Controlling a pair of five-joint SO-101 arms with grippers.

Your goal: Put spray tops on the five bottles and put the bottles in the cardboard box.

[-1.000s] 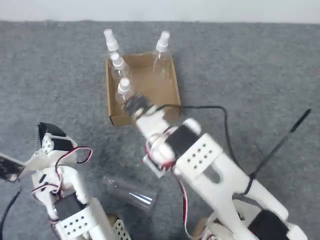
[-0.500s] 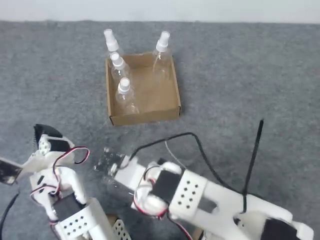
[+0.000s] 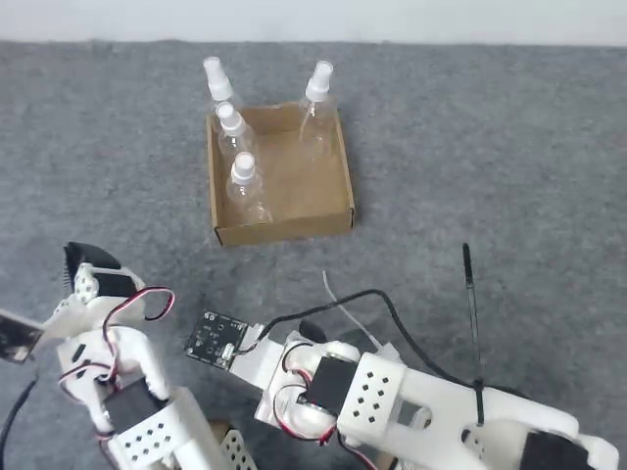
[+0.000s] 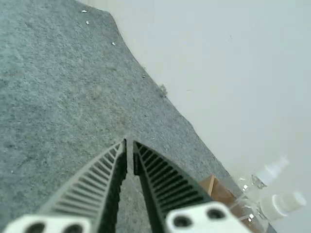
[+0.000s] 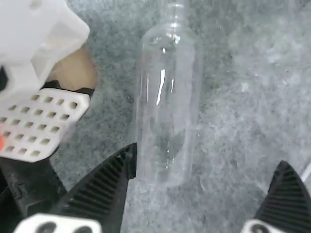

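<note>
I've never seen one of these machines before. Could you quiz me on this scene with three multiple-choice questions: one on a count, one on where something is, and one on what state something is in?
1. How many bottles with white spray tops stand at the cardboard box?
A two; B four; C six.
2. Where is the bottle with no top?
A upright in the box; B lying on the grey carpet by the right tool; C standing on the carpet.
3. How is the right tool?
A open; B shut on the bottle; C shut on a spray top.

Answers:
1 B, the high view shows four white tops at the box.
2 B, the right wrist view shows it on its side on the carpet.
3 A, its fingers stand wide apart with nothing gripped.
</note>
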